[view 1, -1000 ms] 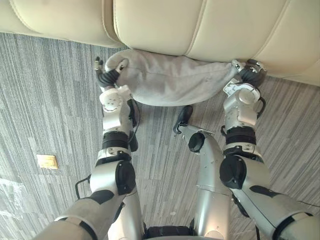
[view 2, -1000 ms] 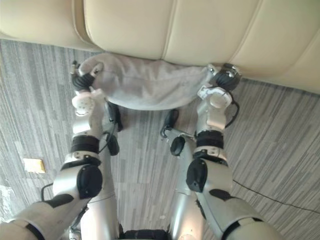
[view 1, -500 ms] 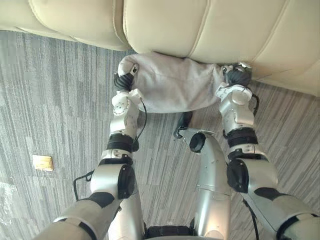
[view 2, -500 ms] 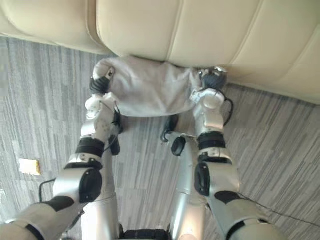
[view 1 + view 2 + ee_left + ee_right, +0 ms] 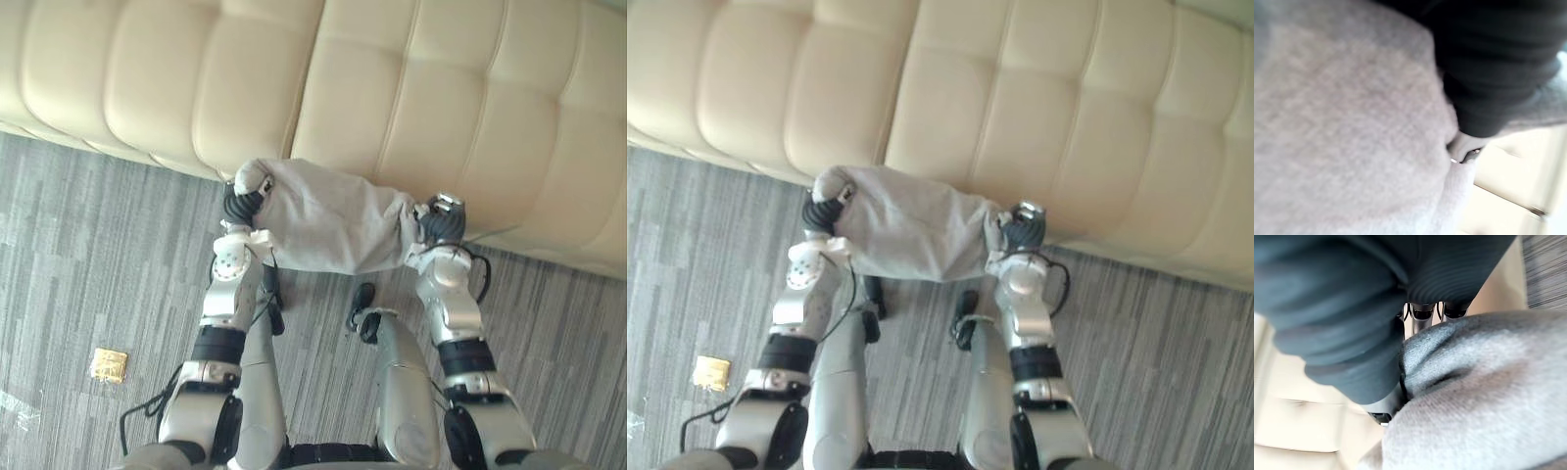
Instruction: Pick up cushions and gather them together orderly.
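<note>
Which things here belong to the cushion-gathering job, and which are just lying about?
Belongs to the job:
- grey cushion, held at its two ends
- left hand and right hand, both gripping it

Just there:
- cream sofa behind the cushion
- small gold-coloured square on the grey carpet

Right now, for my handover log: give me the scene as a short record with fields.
cushion: grey, soft, held up at both ends, before the sofa's front edge
left hand: closed on the cushion's left corner
right hand: closed on its right end
sofa: cream, tufted
carpet: grey, striped
square: small, tan, flat on the carpet at the robot's left
</note>
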{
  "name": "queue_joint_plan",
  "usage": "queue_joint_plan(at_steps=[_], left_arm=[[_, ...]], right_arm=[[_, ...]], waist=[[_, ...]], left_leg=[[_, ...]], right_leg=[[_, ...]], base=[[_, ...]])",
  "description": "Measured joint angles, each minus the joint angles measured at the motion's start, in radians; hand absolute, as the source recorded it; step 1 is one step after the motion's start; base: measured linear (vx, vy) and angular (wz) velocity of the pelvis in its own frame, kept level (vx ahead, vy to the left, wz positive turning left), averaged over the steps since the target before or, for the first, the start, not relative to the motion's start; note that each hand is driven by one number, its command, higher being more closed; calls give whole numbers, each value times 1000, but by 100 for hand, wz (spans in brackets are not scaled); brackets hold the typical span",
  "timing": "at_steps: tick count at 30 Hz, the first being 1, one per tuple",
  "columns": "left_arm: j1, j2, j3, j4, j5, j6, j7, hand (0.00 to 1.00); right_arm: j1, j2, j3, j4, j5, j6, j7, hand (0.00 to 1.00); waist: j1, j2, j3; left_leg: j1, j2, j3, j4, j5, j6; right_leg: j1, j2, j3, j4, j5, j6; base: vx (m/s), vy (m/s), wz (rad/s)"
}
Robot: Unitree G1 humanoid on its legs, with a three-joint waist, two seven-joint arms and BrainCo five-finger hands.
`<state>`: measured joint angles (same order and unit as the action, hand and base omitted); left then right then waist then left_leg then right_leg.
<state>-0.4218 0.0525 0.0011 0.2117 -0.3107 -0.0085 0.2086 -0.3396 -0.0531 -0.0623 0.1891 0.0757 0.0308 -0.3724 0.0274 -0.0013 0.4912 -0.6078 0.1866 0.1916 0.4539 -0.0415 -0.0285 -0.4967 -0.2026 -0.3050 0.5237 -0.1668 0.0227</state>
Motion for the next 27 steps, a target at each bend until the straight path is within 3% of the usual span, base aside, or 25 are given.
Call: queue_joint_plan(at_steps=[3, 10, 15, 17, 19, 20, 22, 23, 25, 26, 27], left_arm=[[148, -25, -5, -101, 34, 6, -16, 100], [377, -39, -24, -171, 66, 5, -41, 100], [454, -39, -30, -184, 82, 6, -47, 100], [481, -48, -31, -188, 93, 6, -59, 100], [506, -67, -30, -203, 93, 6, -60, 100], [524, -76, -30, -220, 93, 6, -60, 100], [554, -81, -26, -249, 93, 4, -60, 100], [559, -81, -24, -254, 93, 4, -60, 100], [567, -86, -19, -260, 93, 5, -62, 100], [575, -98, -21, -258, 94, 7, -66, 100], [577, -98, -22, -258, 94, 8, -71, 100]], right_arm=[[166, 26, 46, -95, -40, -6, 40, 100], [363, 54, 75, -101, -79, -27, 152, 100], [388, 53, 72, -101, -108, -32, 196, 100], [399, 54, 68, -101, -117, -38, 203, 100], [405, 55, 67, -103, -117, -48, 205, 100], [409, 54, 67, -112, -117, -50, 205, 100], [435, 55, 68, -165, -117, -52, 207, 100], [438, 55, 68, -176, -117, -53, 208, 100], [438, 53, 65, -190, -117, -62, 208, 100], [437, 54, 63, -191, -118, -62, 208, 100], [438, 54, 62, -191, -118, -62, 208, 100]], waist=[[10, 4, -77], [1, 8, -265], [-24, 5, -308], [-25, 2, -317], [-25, 1, -317], [-20, 1, -317], [-10, -2, -321], [-8, -6, -324], [7, -21, -336], [12, -13, -340], [11, -16, -340]], left_leg=[[128, -26, 19, -101, 27, -4], [378, -78, 22, -376, 91, -31], [491, -80, 7, -490, 122, -45], [506, -79, -6, -476, 120, -47], [467, -69, -20, -354, 67, -49], [394, -54, -21, -187, 23, -31], [311, -27, -1, -17, 14, -20], [302, -28, 4, -6, 14, -20], [289, -18, 36, 1, -45, 6], [284, 14, 43, -28, -66, -23], [280, 17, 41, -40, -67, -27]], right_leg=[[121, 1, -5, -95, 19, 13], [329, 25, -11, -285, 34, 32], [413, 46, -5, -325, 39, 32], [444, 46, -2, -328, 39, 32], [476, 45, 0, -325, 39, 32], [496, 43, -9, -320, 38, 33], [521, 35, -12, -320, 29, 38], [524, 29, -8, -322, 22, 40], [537, 13, 2, -351, -10, 52], [537, 8, 2, -357, -14, 55], [538, 1, 2, -359, -14, 55]], base=[[240, -6, 5], [251, -42, 4], [152, -44, 6], [132, -12, 25], [92, 22, 42], [25, 41, 38], [14, 51, 37], [21, 84, 29], [18, 115, 14], [19, 144, 10], [25, 172, 20]])
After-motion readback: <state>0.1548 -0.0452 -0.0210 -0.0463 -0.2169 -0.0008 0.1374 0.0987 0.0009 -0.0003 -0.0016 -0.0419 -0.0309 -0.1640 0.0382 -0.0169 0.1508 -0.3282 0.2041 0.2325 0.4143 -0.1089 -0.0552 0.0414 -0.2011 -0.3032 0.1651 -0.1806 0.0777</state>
